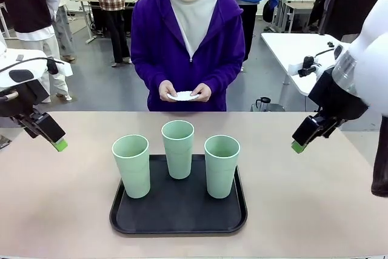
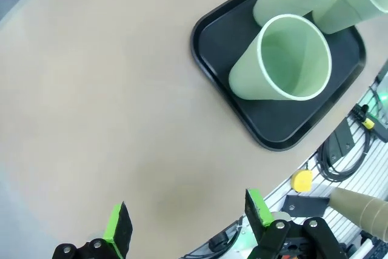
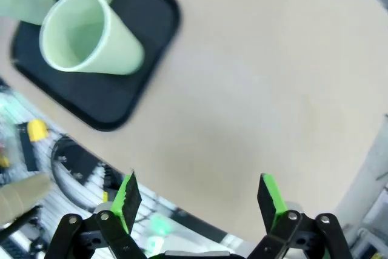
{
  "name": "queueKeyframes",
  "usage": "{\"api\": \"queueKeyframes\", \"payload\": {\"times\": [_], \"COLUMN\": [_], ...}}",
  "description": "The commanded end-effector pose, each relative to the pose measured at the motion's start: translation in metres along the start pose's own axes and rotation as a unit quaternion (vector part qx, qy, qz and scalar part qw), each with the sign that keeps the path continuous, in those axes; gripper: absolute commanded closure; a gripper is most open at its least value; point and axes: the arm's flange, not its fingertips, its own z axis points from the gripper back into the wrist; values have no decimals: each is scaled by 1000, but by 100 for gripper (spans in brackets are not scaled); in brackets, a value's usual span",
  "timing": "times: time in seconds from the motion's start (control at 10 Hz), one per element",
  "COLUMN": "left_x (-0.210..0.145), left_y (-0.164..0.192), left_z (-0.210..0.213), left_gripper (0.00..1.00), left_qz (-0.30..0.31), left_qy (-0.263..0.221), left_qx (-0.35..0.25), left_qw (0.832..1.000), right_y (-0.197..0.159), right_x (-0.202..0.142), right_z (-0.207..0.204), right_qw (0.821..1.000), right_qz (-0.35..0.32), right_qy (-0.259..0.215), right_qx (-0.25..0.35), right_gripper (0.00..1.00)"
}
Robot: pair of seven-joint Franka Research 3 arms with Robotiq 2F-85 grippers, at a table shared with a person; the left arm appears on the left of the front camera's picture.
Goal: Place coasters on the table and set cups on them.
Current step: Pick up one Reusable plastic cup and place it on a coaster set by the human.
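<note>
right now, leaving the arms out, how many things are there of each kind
black tray: 1
mint-green cups: 3, all standing on the black tray
white coasters: 1 visible, held by the person; cannot tell if more are stacked under it
total: 5

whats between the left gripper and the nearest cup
Only bare tabletop and the black tray's rim, seen in the front view: the open left gripper hangs apart from the left cup.
</note>
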Motion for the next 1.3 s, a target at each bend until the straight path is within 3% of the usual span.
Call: {"api": "queueKeyframes", "payload": {"times": [0.0, 0.2, 0.3, 0.4, 0.6, 0.7, 0.9, 1.2], "left_x": [-7, -22, -32, -43, -72, -89, -131, -165], "left_y": [23, 50, 62, 79, 116, 132, 164, 194], "left_z": [1, -6, -9, -14, -26, -35, -37, -35], "left_gripper": [0, 0, 0, 0, 0, 0, 0, 0], "left_qz": [-4, 12, 23, 49, 118, 152, 214, 264], "left_qy": [-49, -102, -125, -150, -183, -196, -211, -209], "left_qx": [-158, -328, -408, -465, -516, -520, -531, -519], "left_qw": [986, 939, 904, 871, 828, 818, 792, 786], "right_y": [-40, -74, -94, -118, -144, -154, -164, -176], "right_x": [-21, -53, -67, -83, -107, -119, -144, -160], "right_z": [-7, -11, -13, -21, -33, -34, -42, -47], "right_qw": [976, 917, 876, 835, 786, 772, 770, 776], "right_qz": [-93, -141, -164, -193, -222, -225, -232, -249], "right_qy": [-49, -109, -135, -152, -160, -157, -156, -151], "right_qx": [191, 356, 433, 491, 554, 573, 573, 560], "right_gripper": [0, 0, 0, 0, 0, 0, 0, 0]}}
